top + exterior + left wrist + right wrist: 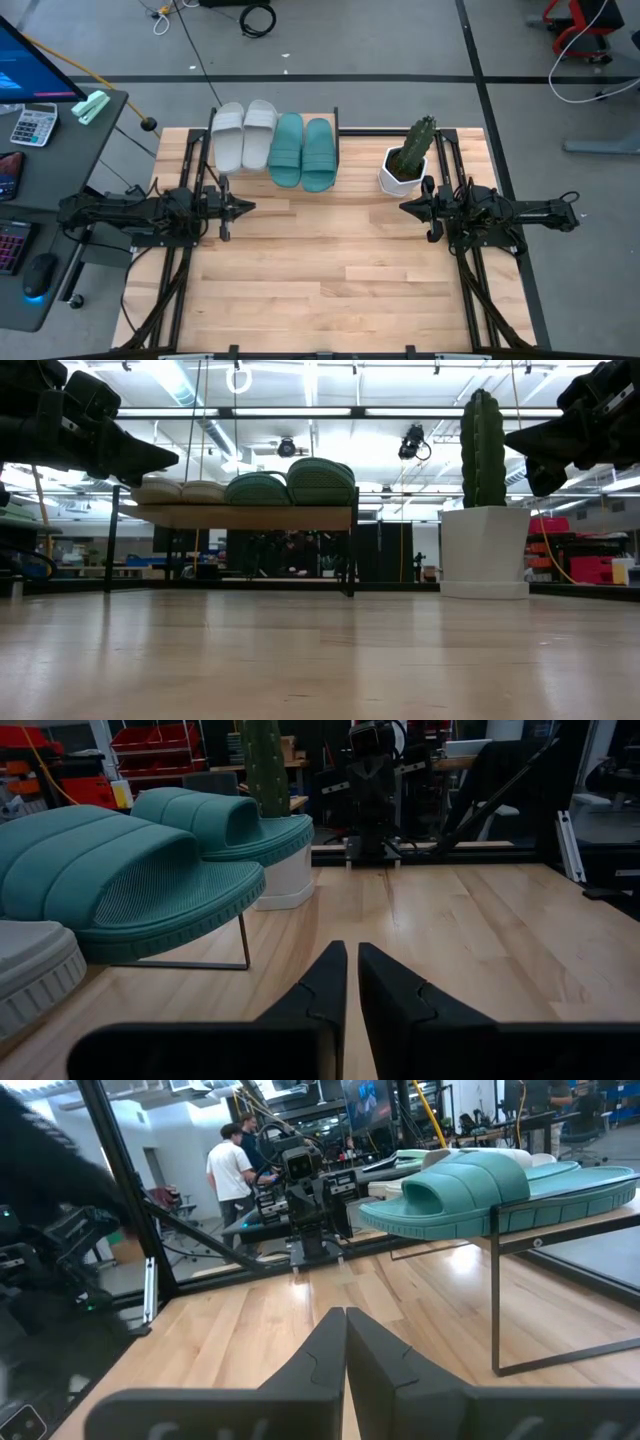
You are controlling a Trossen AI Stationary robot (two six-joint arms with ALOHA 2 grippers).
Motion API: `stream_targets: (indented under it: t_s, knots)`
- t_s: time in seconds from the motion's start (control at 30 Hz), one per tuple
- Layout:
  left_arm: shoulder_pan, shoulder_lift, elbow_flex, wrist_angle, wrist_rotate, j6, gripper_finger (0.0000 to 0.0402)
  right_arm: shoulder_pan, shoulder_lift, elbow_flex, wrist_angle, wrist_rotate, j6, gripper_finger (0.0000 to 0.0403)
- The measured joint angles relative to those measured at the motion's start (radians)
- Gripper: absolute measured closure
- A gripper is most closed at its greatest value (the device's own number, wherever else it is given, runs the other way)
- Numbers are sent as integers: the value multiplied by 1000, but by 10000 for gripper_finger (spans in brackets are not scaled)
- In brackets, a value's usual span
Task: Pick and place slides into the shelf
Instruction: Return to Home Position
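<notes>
Two pale slides (243,133) and two teal slides (302,150) lie side by side, soles down, on the low shelf (333,125) at the table's far edge. They also show in the low view (290,482) on the shelf's wooden board (240,516). My left gripper (248,207) hovers shut and empty over the table's left side, near of the shelf. My right gripper (405,207) hovers shut and empty over the table's right side. The left wrist view shows the teal slides (130,880) close by. The right wrist view shows a teal slide (480,1190) on the shelf.
A cactus in a white pot (407,160) stands at the table's far right, close to my right gripper. A desk with a calculator (33,125), keyboard and mouse stands left of the table. A person (232,1175) stands in the room beyond.
</notes>
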Motion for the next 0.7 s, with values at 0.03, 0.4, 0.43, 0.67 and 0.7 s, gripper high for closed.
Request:
stream_targets:
  t_s: [0.03, 0.4, 0.43, 0.67, 0.7]
  knots:
    - [0, 0, 0, 0, 0, 0, 364, 0, 0, 0, 0, 0, 0, 385]
    - [0, 0, 0, 0, 0, 0, 374, 0, 0, 0, 0, 0, 0, 385]
    - [0, 0, 0, 0, 0, 0, 375, 0, 0, 0, 0, 0, 0, 385]
    - [0, 0, 0, 0, 0, 0, 371, 0, 0, 1, 0, 0, 0, 385]
    - [0, 0, 0, 0, 0, 0, 369, 0, 0, 1, 0, 0, 0, 385]
